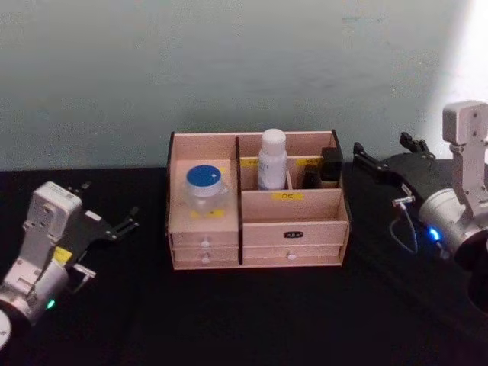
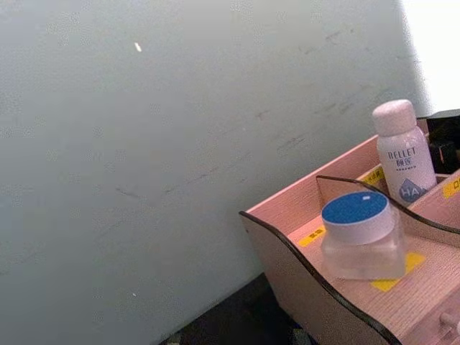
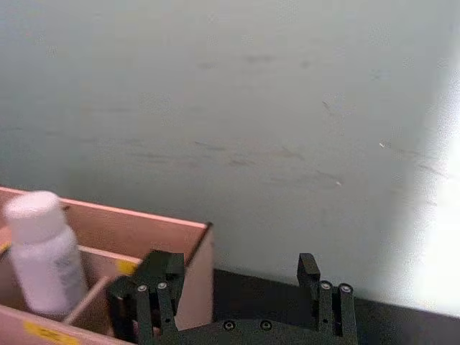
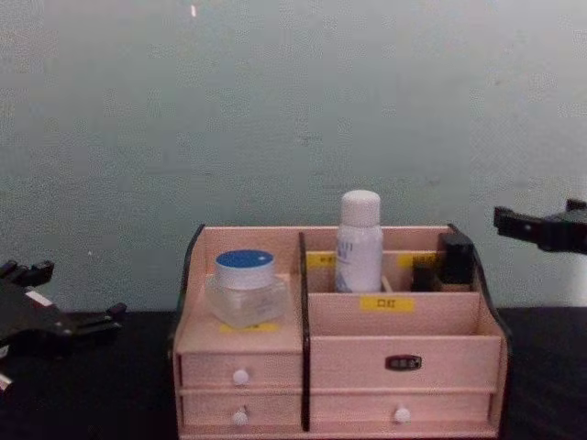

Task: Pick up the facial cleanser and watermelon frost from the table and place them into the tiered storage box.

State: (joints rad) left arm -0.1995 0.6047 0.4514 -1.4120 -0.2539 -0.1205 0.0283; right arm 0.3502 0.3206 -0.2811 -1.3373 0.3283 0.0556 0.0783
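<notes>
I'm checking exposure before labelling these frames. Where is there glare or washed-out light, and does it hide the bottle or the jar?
Head view: a blown-out white patch in the upper right corner, on the wall above the right gripper. Left wrist view: the same glare at upper right, just above the bottle, whose print stays readable; the jar is evenly lit. Right wrist view: the right side fades to white. Chest view: even light.

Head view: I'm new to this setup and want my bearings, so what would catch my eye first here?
The tiered storage box stands mid-table against the dark cloth. The watermelon frost, with its blue lid, sits on the box's left shelf above the small drawers, and the facial cleanser stands upright in a rear compartment. The left gripper and right gripper rest open and empty on either side of the box.
</notes>
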